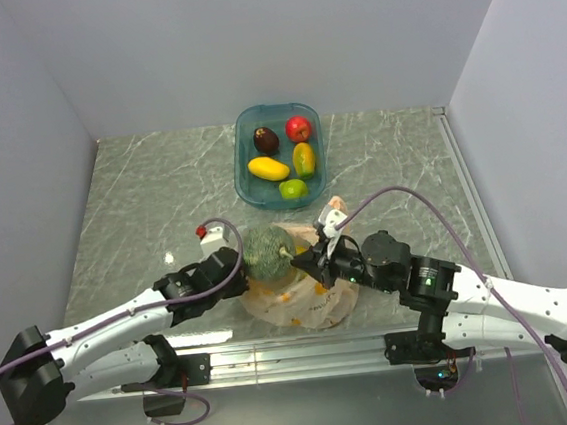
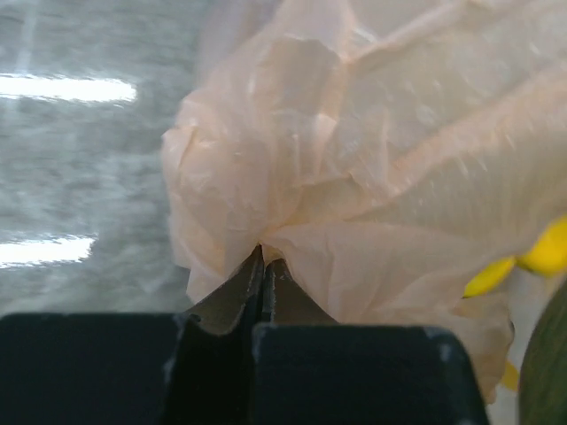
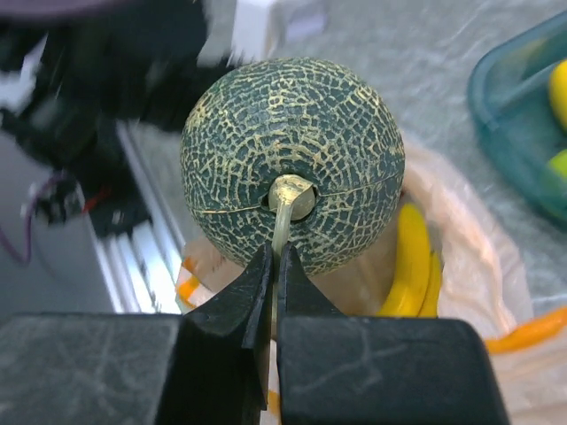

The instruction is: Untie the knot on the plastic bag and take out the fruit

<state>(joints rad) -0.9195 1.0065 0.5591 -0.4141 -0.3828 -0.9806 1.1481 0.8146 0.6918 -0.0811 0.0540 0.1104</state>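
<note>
The round dull-green melon (image 1: 267,249) hangs over the open mouth of the pale peach plastic bag (image 1: 308,306). My right gripper (image 1: 300,261) is shut on the melon's pale stem (image 3: 282,226); the melon (image 3: 292,159) fills the right wrist view. The yellow banana bunch (image 3: 412,266) lies inside the bag (image 3: 461,239) below it. My left gripper (image 1: 244,281) is shut on a crinkled fold of the bag (image 2: 354,159) at its left side, the tips (image 2: 263,252) pinching the film. A bit of banana (image 2: 532,257) shows at the right. No tied knot shows.
The blue tub (image 1: 241,166) stands behind the bag and holds a dark purple fruit (image 1: 266,139), a red apple (image 1: 298,128), two yellow-orange fruits (image 1: 268,168) and a green lime (image 1: 293,188). Its rim (image 3: 505,106) shows in the right wrist view. Grey walls enclose the table.
</note>
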